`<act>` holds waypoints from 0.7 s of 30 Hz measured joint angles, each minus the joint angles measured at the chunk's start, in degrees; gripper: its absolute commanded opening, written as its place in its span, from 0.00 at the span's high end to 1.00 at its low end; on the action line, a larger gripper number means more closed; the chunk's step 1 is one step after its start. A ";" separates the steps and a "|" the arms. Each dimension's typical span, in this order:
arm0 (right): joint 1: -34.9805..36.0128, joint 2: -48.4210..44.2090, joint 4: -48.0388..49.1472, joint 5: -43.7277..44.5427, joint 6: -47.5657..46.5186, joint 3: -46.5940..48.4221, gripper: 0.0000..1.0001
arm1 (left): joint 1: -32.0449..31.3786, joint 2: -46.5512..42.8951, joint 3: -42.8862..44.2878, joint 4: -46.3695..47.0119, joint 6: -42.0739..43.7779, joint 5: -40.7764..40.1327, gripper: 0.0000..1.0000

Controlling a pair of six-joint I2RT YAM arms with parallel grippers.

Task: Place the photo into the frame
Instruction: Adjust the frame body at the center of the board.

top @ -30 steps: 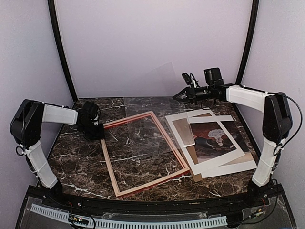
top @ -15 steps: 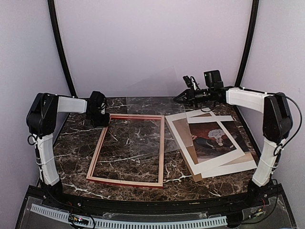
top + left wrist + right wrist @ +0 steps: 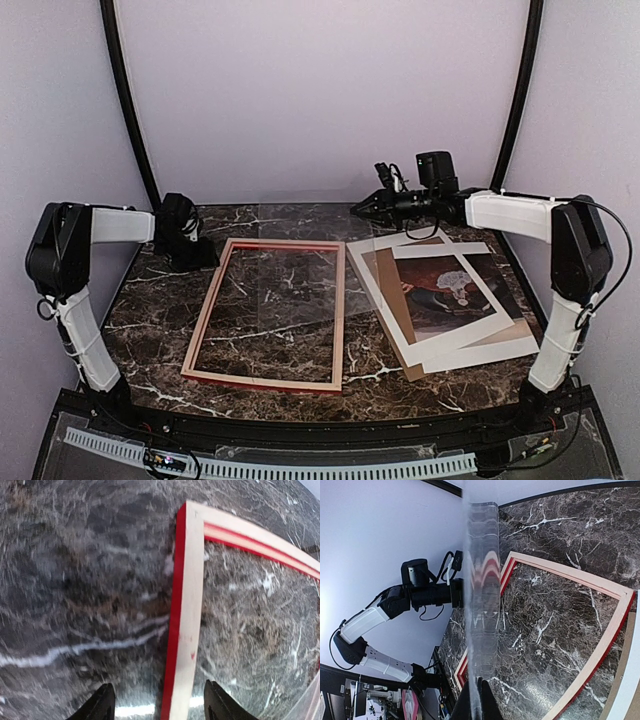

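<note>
Top view, frame [image 3: 340, 320]: lay flat on the marble table [image 3: 150, 330], pale back up, left of centre, with its long axis running from near to far.
Top view, photo [image 3: 450, 288]: lay face up on the right, close beside the frame, on a stack with a brown board [image 3: 392, 295]; its long axis ran near to far, tilted a little.
Top view, left gripper [image 3: 190, 250]: was low at the frame's far-left corner.
Top view, right gripper [image 3: 362, 209]: was raised above the far edge, between frame and photo, with a clear sheet [image 3: 310, 250] hanging out over the frame.
Left wrist view, left gripper [image 3: 160, 705]: had its fingertips [image 3: 102, 702] apart, one on each side of the frame's [image 3: 186, 630] pale rail, clamping nothing; contact could not be told.
Right wrist view, right gripper [image 3: 475, 700]: was closed on the clear sheet [image 3: 482, 580], seen edge-on and upright, with the frame [image 3: 570, 573] on the table beyond it.
Key relation: the photo lay to the near right of the right claw and well below it, across the frame from the left claw.
Nearer arm: the right, judging by position, though its claw was occupied.
Judgement: the sheet probably had to be set down before the photo could be taken leftward into the frame.
</note>
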 measured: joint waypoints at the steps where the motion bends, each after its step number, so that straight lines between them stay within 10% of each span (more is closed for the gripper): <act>1: 0.07 -0.02 0.44 0.26 0.35 0.02 1.00 | 0.07 -2.10 -2.69 0.31 -0.81 1.07 0.34; 21: 1.03 -0.02 3.58 1.92 5.31 0.46 1.00 | -5.53 -20.63 -29.92 9.49 -12.83 16.55 0.38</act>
